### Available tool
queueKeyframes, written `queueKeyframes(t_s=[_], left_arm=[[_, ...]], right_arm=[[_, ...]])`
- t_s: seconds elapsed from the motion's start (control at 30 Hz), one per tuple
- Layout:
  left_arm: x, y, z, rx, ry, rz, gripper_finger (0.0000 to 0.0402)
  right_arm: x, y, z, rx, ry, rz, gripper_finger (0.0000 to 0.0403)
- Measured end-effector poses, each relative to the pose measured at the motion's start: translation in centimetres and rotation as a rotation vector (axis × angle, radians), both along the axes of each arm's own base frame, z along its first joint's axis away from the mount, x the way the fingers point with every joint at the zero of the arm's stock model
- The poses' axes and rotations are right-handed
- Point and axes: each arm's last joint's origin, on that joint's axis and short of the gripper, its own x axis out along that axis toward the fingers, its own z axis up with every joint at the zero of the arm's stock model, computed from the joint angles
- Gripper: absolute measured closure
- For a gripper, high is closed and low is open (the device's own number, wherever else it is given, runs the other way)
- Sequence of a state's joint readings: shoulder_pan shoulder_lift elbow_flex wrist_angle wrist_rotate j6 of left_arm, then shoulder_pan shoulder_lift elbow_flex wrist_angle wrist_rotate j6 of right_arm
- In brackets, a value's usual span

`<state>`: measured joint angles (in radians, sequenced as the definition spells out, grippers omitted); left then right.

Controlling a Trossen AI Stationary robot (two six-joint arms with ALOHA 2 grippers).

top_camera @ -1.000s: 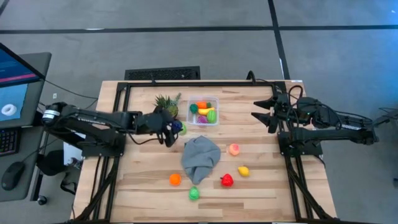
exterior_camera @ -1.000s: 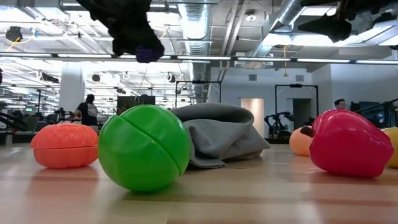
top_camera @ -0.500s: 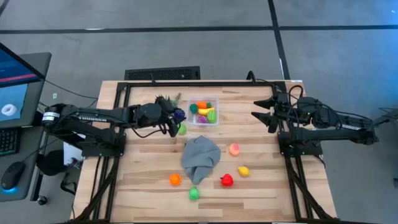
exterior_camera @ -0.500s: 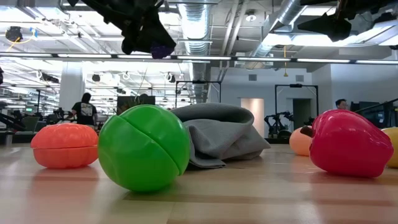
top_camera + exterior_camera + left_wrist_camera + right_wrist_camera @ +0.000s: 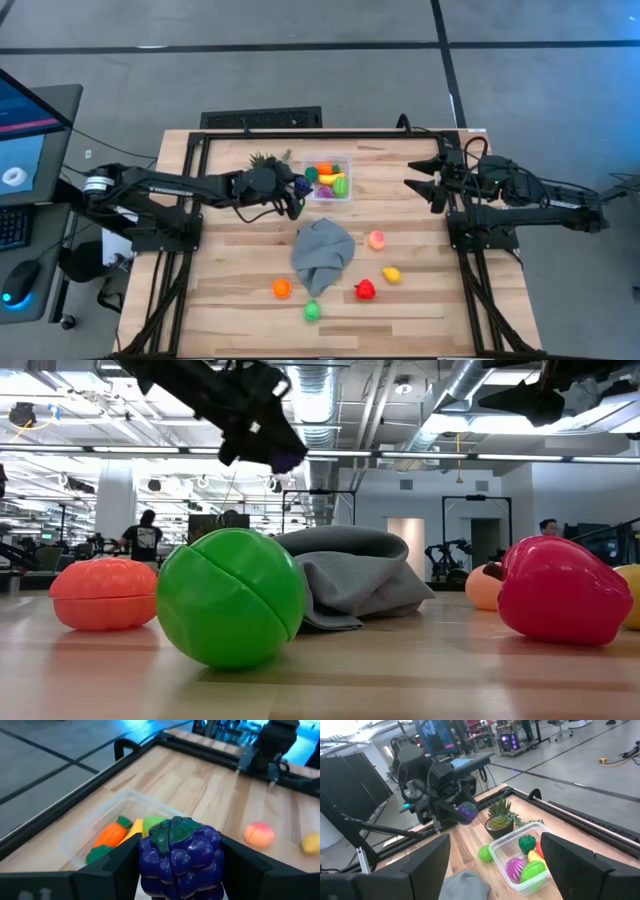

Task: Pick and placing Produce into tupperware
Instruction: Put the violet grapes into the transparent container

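My left gripper (image 5: 299, 188) is shut on a purple toy grape bunch (image 5: 180, 855) and hangs in the air just left of the clear tupperware (image 5: 346, 160) at the table's far middle. The tupperware holds a carrot (image 5: 112, 833), a banana and green and purple pieces. More produce lies on the table: a peach piece (image 5: 377, 240), a yellow one (image 5: 391, 274), a red one (image 5: 365, 290), an orange one (image 5: 282, 288) and a green ball (image 5: 312, 311). Another green piece (image 5: 485, 853) sits beside the tupperware. My right gripper (image 5: 418, 186) waits open at the right edge. My left gripper pinches the grape bunch by its two opposite sides (image 5: 145, 857) between its two fingers. The fingers come from the table's left, slanting a little downward. The bunch is lifted clear of the table, its green leaf top (image 5: 172, 831) up.
A grey cloth (image 5: 322, 255) lies crumpled in the middle of the table. A spiky potted plant (image 5: 500, 820) stands just left of the tupperware, close under my left arm. Black frame rails run along the table's far, left and right edges.
My left gripper has carried the grape bunch toward the far edge and then toward the table's right, up to the tupperware's left side, tipping downward somewhat. It has stayed shut on the bunch.
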<state>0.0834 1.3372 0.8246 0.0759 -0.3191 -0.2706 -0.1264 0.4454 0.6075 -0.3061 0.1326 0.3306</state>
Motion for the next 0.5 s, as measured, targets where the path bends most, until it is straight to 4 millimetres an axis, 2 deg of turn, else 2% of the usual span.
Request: queueKeyframes(t_s=[0.27,0.5], left_arm=[[1.8,1.1,-1.6,-0.02,-0.048,0.039,0.0191],[2.4,2.4,-2.2,-0.054,-0.085,0.058,0.0191]], right_arm=[[0.0,0.0,0.0,0.002,0.0,-0.001,0.007],[0.0,0.0,0.0,0.002,0.002,-0.001,0.007]])
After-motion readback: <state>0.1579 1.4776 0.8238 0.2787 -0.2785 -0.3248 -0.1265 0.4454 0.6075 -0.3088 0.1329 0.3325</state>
